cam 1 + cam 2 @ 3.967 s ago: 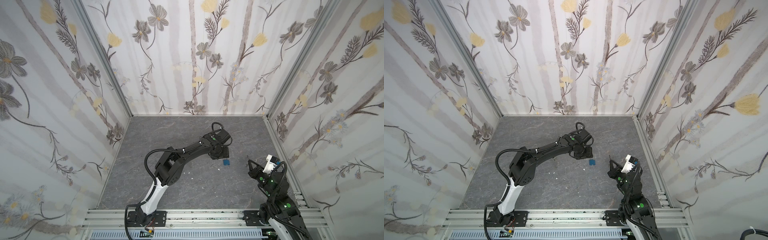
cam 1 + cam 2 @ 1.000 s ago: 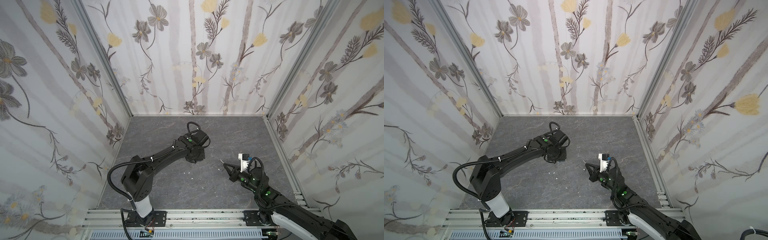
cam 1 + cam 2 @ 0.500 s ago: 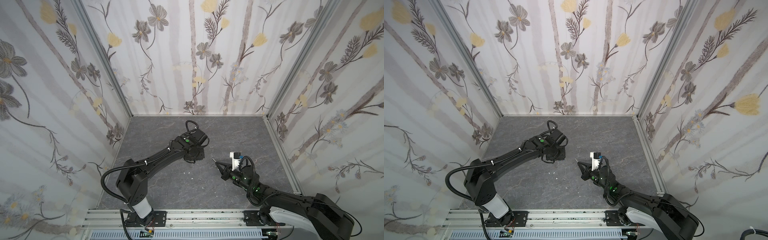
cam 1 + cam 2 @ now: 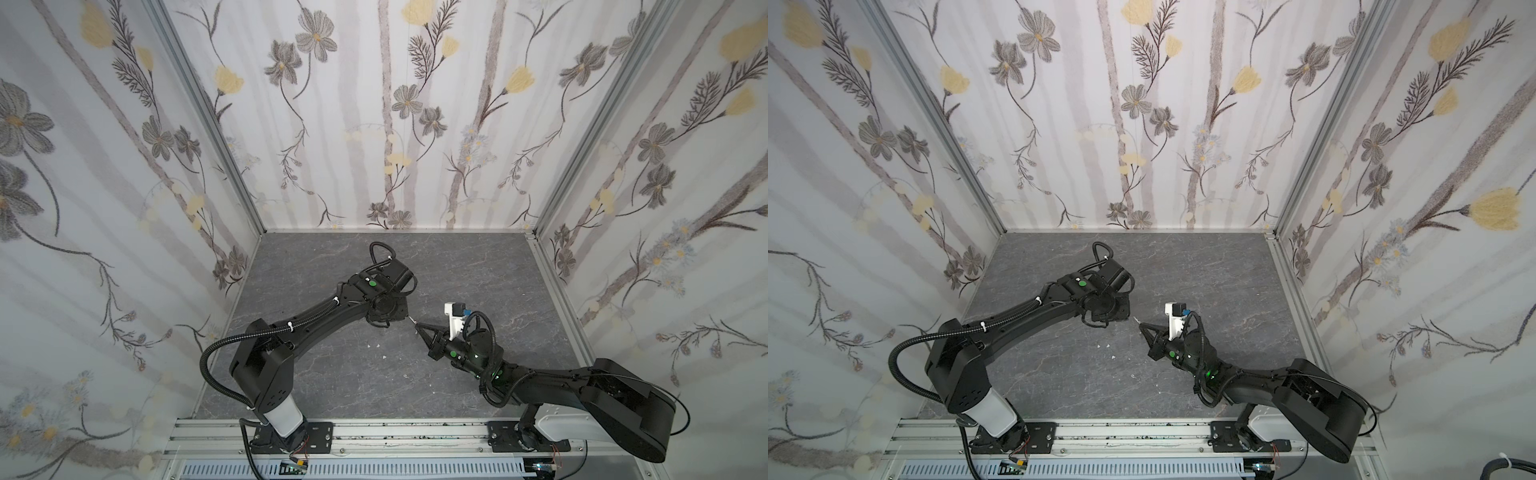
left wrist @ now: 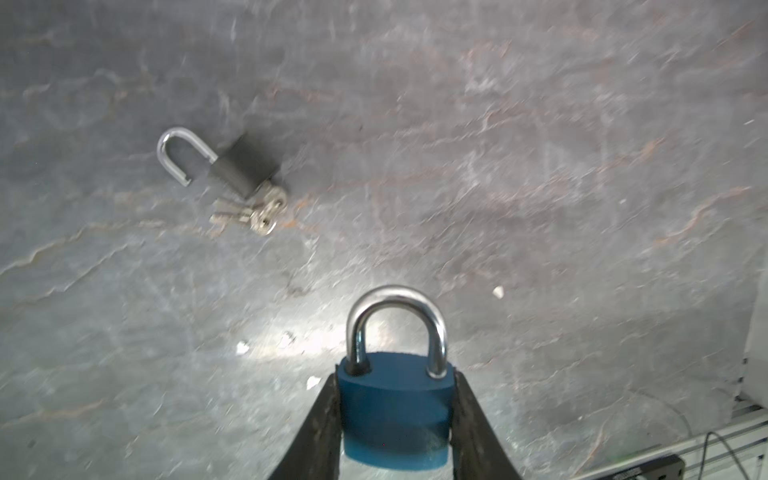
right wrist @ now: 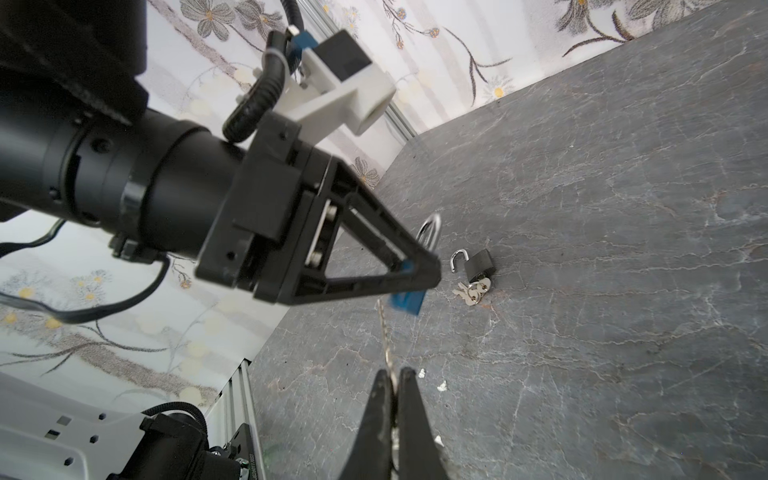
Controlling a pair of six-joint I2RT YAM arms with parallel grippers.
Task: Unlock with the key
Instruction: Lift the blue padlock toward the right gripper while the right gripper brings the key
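My left gripper (image 5: 395, 376) is shut on the body of a blue padlock (image 5: 395, 411) whose steel shackle is closed. It holds the padlock well above the grey floor. The right wrist view shows this left gripper (image 6: 428, 270) from the side, with the blue padlock (image 6: 409, 302) hanging below its tips. My right gripper (image 6: 392, 372) is shut on a thin silver key (image 6: 384, 332). The key's blade points at the padlock's underside and stops just short of it. In both top views the right gripper (image 4: 417, 326) (image 4: 1142, 326) sits close beside the left gripper (image 4: 401, 311). The padlock is hidden there.
A black padlock (image 5: 243, 166) with its shackle swung open lies on the floor (image 5: 540, 166), a bunch of keys (image 5: 253, 214) at its base. Small white crumbs (image 4: 376, 345) dot the floor. Flowered walls enclose three sides, and a metal rail (image 4: 374, 432) runs along the front.
Since four seconds ago the left gripper took the blue padlock off the floor and carried it left. Over the last second the right arm stretched left, bringing the key up to the padlock.
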